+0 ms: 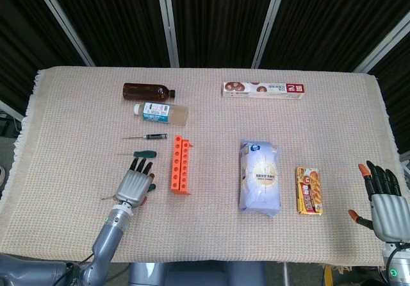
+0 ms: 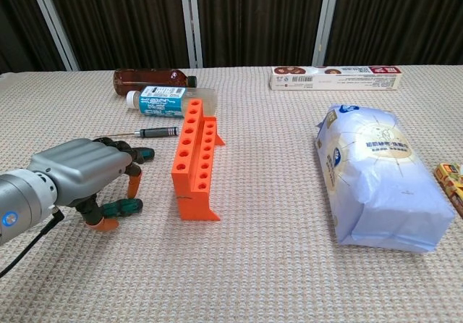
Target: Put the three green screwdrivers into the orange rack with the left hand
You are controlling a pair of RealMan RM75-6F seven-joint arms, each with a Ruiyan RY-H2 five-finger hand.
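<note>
Hovering low over the nearest green screwdriver [image 2: 121, 206], the left hand [image 2: 81, 174] arches above its handle with fingers [image 2: 134, 185] curled downward and an orange-tipped thumb beside the handle; whether it actually grips the tool cannot be told. A second green screwdriver [image 1: 145, 153] lies just beyond the hand, and a thinner, dark-handled screwdriver [image 1: 148, 136] lies farther back, near the bottles. The orange rack [image 2: 195, 161] stands just to the right of the hand, its rows of holes open upward. Behind it lie a brown bottle [image 1: 148, 92] and a clear bottle with a blue-and-white label [image 1: 161, 111], print too small to read. On the woven bench cloth [image 1: 211, 235] a pale blue bag [image 2: 382, 178], an orange snack packet [image 1: 309, 190] and a long red-and-white biscuit box [image 1: 263, 89] rest apart. The right hand [image 1: 382, 197] is over the near right edge, fingers spread and holding nothing.
</note>
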